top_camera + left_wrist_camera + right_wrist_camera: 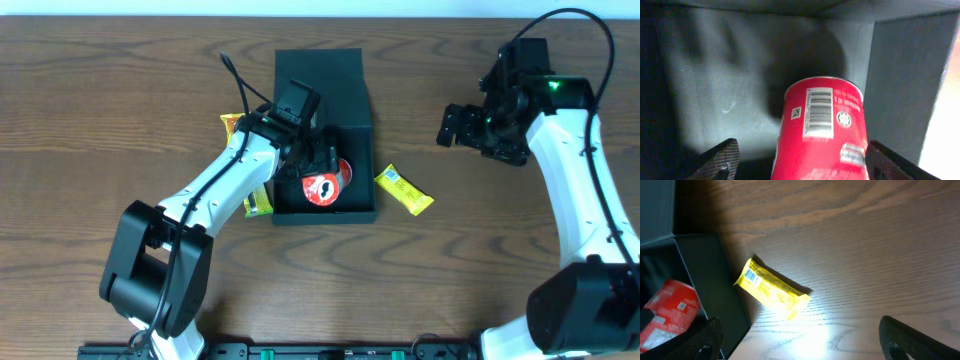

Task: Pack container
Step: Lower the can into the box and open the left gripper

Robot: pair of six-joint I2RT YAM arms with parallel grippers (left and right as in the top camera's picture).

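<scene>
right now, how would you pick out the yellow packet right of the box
Find the dark teal-black square box in the middle of the brown wooden table. On bare wood beyond its right wall lies a yellow wrapped snack bar, set at an angle. Unlike the yellow packets on the box's left, it lies in the open, with no arm over it.

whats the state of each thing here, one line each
dark teal-black square rigid container with hinged flap lid: lid open
small red cylindrical can: inside the container
left gripper: open, fingers either side of the can
right gripper: open, empty
yellow snack packet right of the container: lying on the brown wooden table, unpacked
</scene>
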